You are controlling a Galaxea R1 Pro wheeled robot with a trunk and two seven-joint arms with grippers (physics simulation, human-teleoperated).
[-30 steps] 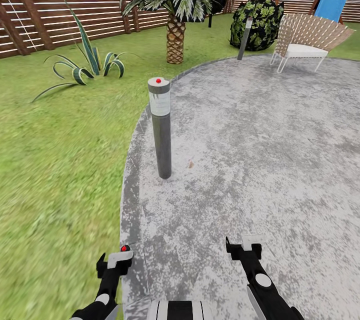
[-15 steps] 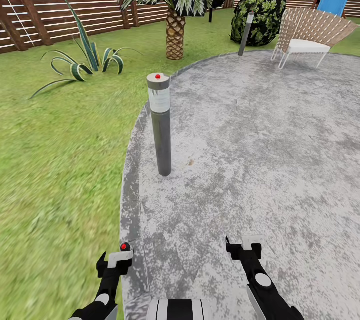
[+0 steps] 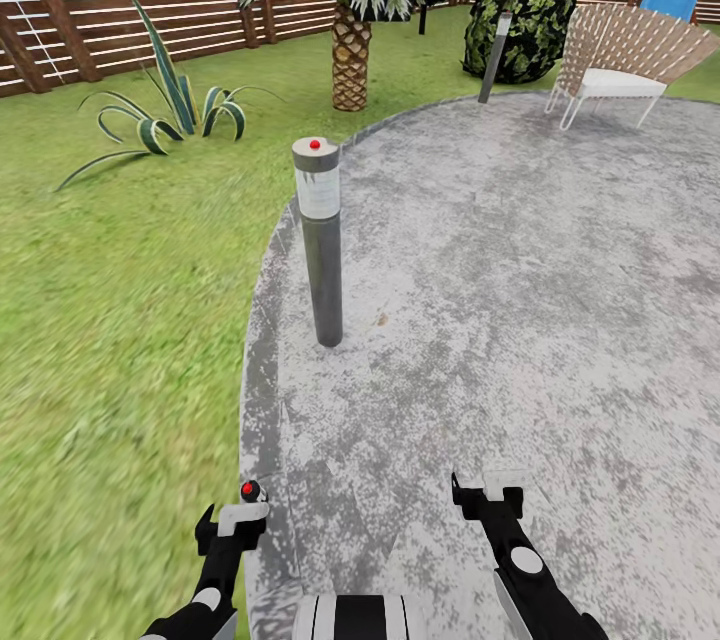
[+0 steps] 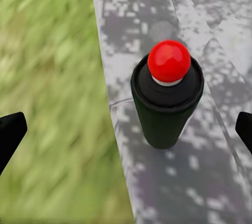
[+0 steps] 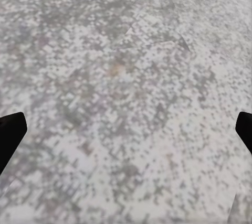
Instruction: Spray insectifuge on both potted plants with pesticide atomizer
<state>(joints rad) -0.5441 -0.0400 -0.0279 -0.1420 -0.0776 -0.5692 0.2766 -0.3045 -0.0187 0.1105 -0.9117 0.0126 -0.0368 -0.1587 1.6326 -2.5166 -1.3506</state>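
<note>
Because probably light, stiff and slick, pinch the pesticide atomizer [image 4: 165, 114] round its dark body (below the red cap) at the patio [image 4: 157, 3] edge, with left gripper [image 4: 127, 129] and right gripper [image 5: 126, 129] both gaping wide.

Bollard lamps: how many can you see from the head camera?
2: near lamp at the patio's left edge; far lamp beside the bush. Others may stand outside the frame.
</note>
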